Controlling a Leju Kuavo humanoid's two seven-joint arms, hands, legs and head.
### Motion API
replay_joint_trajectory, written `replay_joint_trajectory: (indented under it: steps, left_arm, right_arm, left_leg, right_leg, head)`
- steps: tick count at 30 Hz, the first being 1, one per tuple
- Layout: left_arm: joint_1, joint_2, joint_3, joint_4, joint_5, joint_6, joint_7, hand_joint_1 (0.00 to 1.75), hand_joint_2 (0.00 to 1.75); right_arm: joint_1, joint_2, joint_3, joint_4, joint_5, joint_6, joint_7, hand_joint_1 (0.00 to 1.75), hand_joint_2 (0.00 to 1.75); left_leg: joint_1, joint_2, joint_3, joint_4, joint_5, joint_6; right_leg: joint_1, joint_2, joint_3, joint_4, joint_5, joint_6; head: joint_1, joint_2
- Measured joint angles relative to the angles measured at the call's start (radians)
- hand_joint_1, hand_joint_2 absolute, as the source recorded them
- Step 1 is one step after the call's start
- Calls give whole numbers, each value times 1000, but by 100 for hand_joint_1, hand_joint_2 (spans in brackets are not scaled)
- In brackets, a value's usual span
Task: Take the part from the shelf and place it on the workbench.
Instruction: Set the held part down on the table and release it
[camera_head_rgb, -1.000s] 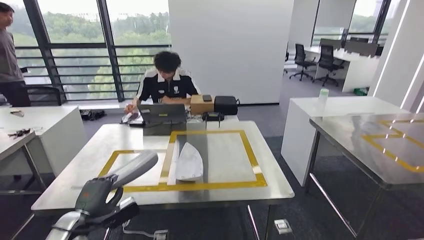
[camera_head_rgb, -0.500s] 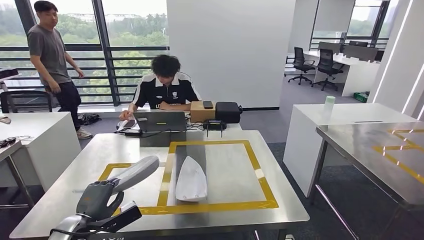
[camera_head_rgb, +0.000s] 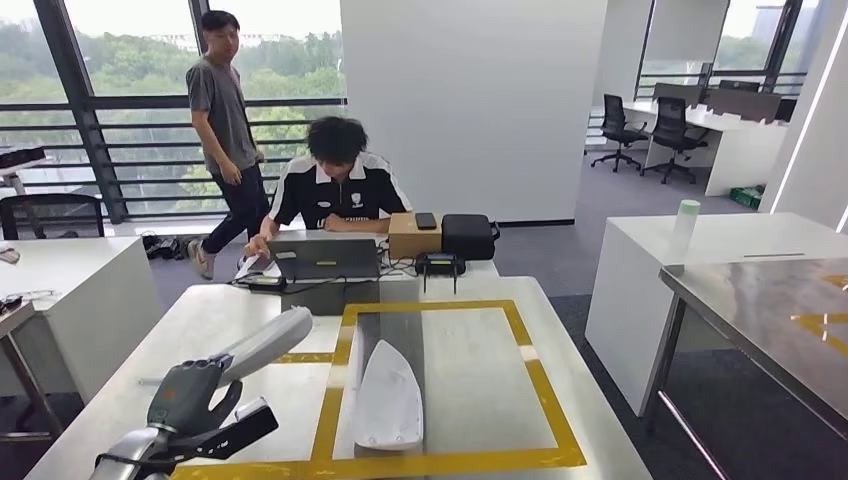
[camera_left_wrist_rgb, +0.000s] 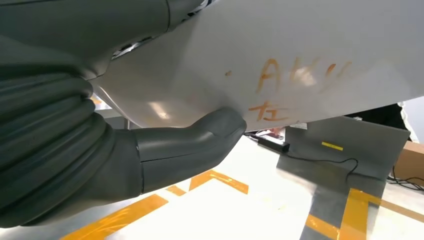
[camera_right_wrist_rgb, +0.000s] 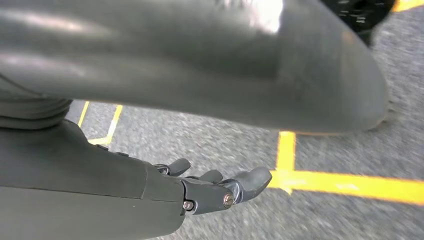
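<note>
My left hand (camera_head_rgb: 186, 399) grips a long, pale grey curved part (camera_head_rgb: 266, 342) and holds it raised above the near left side of the steel workbench (camera_head_rgb: 470, 365). In the left wrist view the thumb (camera_left_wrist_rgb: 192, 142) presses under the part (camera_left_wrist_rgb: 300, 55), which bears orange writing. A second white part (camera_head_rgb: 389, 395) lies flat on the bench inside the yellow tape rectangle (camera_head_rgb: 541, 388), to the right of the left hand. My right hand (camera_right_wrist_rgb: 215, 190) hangs over grey carpet with yellow floor lines, its fingers loosely apart and holding nothing.
At the bench's far edge are a laptop (camera_head_rgb: 323, 256), a cardboard box (camera_head_rgb: 410, 236) and a black bag (camera_head_rgb: 468, 236), with a person seated (camera_head_rgb: 337, 185) behind them. Another person (camera_head_rgb: 226, 115) walks by the windows. A second steel table (camera_head_rgb: 770, 300) stands at right.
The whole picture has shifted: the camera has come closer to the workbench. The standing person has walked to the right behind the seated one. My left hand keeps holding the part.
</note>
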Motion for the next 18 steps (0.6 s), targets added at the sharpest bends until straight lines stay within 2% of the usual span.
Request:
replay_joint_trajectory:
  steps: [2,3,5,6,7,8,9,10,11,12,13,15,16,18]
  left_arm:
    - [-1,10,0,6,4,0,-5,148,175]
    - [-1,15,0,11,6,-1,-8,148,175]
    - [4,27,0,23,6,-1,-11,148,175]
    - [9,33,0,29,7,-1,-11,148,175]
    - [13,38,0,34,7,-1,-11,148,175]
    - [16,43,0,38,7,-1,-11,148,175]
    - [18,46,0,41,7,-1,-11,148,175]
    - [18,51,0,47,7,-1,-11,148,175]
    - [18,55,0,53,7,-1,-10,148,175]
    - [19,59,0,59,7,-1,-7,148,175]
    - [19,62,0,66,5,-1,-1,148,175]
    - [18,65,0,76,-2,0,12,148,175]
    - [14,65,0,81,-6,0,18,148,175]
    - [4,67,3,98,-11,-5,27,148,175]
  right_arm:
    - [-4,0,0,0,3,0,-1,0,0]
    - [-6,0,0,0,4,0,-1,0,0]
    - [-8,0,0,0,7,-1,-1,0,0]
    - [-8,0,0,0,9,-1,-1,0,0]
    - [-6,0,0,0,10,0,-1,0,0]
    - [-5,0,0,0,11,0,-1,0,0]
    - [-3,0,0,0,11,0,-1,0,0]
    - [-3,1,-1,0,11,0,-1,0,0]
    - [-4,1,-1,0,11,0,-1,0,0]
    - [-5,1,-1,0,12,0,0,0,0]
    - [-7,2,-1,0,13,0,2,0,0]
    - [-8,0,-1,0,14,0,3,0,0]
    - [-8,-1,-1,-1,14,0,3,0,0]
    - [-11,-3,-1,-2,15,0,3,0,0]
  left_leg:
    - [3,3,-39,81,2,-11]
    - [4,5,-74,131,-13,-16]
    - [6,6,-147,208,-72,-24]
    - [6,7,-173,220,-100,-25]
    - [7,7,-189,208,-111,-24]
    - [7,8,-195,177,-100,-22]
    - [6,8,-194,129,-61,-18]
    - [6,9,-192,65,10,-15]
    - [4,10,-188,18,65,-11]
    - [2,11,-182,-17,114,-6]
    - [2,11,-176,-37,139,0]
    - [4,9,-153,-39,132,12]
    - [7,9,-143,-42,126,17]
    - [7,9,-123,-46,115,25]
  right_leg:
    - [-1,-1,31,-1,-19,-14]
    - [-1,-1,45,-1,-31,-19]
    - [-1,2,71,-1,-56,-23]
    - [-1,4,86,-1,-69,-23]
    - [-1,6,103,-1,-83,-22]
    - [-1,7,120,-1,-97,-21]
    - [-1,7,137,-1,-111,-19]
    - [0,8,154,1,-126,-17]
    - [1,9,167,1,-141,-13]
    - [2,10,178,1,-154,-7]
    - [4,11,187,5,-161,-1]
    - [5,10,189,25,-160,8]
    - [5,8,180,51,-153,13]
    - [2,2,118,150,-164,24]
  head:
    - [-1,0]
    - [-1,0]
    - [-1,0]
    - [-1,0]
    - [-1,0]
    - [-1,0]
    - [-1,0]
    - [-1,0]
    - [-1,0]
    - [-1,0]
    - [-1,0]
    - [-1,0]
    - [-1,0]
    - [0,0]
